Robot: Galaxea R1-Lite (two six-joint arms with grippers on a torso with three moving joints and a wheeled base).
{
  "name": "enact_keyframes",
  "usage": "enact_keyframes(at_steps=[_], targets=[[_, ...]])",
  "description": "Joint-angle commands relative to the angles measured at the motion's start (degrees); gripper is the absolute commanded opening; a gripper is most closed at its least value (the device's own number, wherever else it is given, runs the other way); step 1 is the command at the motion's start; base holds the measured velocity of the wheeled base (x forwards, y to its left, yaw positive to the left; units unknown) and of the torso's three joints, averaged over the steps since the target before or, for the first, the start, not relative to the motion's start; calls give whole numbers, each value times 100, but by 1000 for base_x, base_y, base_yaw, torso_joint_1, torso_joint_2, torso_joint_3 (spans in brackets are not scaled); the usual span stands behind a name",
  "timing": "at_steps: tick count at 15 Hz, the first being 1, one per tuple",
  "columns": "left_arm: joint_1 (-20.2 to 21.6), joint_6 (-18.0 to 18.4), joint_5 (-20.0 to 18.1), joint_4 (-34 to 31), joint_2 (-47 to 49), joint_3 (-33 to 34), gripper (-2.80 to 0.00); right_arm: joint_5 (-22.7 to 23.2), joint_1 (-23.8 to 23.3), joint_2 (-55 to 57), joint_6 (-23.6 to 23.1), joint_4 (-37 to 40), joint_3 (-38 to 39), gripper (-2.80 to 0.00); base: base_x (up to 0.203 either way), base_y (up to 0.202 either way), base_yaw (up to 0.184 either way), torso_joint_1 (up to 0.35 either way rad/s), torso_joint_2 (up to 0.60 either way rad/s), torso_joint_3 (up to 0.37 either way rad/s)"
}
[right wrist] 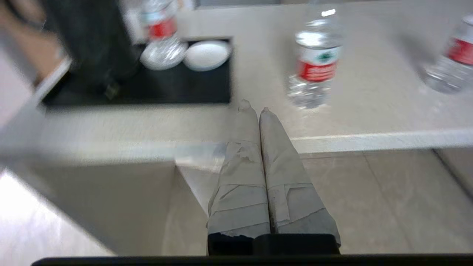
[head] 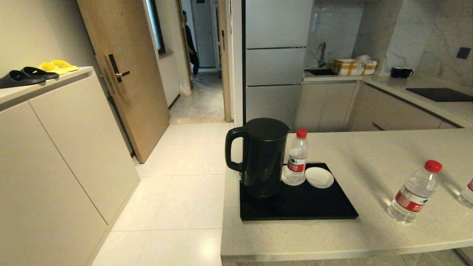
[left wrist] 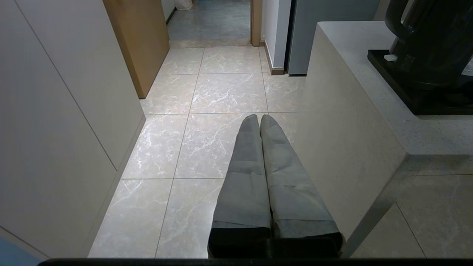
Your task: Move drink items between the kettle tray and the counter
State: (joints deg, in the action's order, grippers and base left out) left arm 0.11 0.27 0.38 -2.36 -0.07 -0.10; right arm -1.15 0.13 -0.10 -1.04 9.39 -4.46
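One red-capped water bottle stands upright on the black kettle tray, between the black kettle and a small white dish. A second bottle stands on the beige counter to the right of the tray, and a third bottle shows at the right edge. Neither arm appears in the head view. My right gripper is shut and empty, in front of the counter's near edge, short of the second bottle. My left gripper is shut and empty, high over the floor beside the counter's left end.
A beige cabinet with black and yellow slippers stands at the left across a tiled floor. At the back are a wooden door, a fridge, a sink counter with two black mugs and a black cooktop.
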Motion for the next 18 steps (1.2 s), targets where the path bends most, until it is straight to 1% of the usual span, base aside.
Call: enact_keyframes(at_steps=[1,3,9,18], targets=[[0,0,-2,-1,7,1,-280,133,4,10,-176,-124,160,-280,0,0,0,0,0,0],[-2,0,6,-1,7,1,-280,133,4,10,-62,-313,206,-280,0,0,0,0,0,0],[-1,0,-3,-1,7,1,-280,116,4,10,68,-332,209,-280,0,0,0,0,0,0],[7,0,-2,-1,7,1,-280,107,4,10,95,-341,209,-280,0,0,0,0,0,0]])
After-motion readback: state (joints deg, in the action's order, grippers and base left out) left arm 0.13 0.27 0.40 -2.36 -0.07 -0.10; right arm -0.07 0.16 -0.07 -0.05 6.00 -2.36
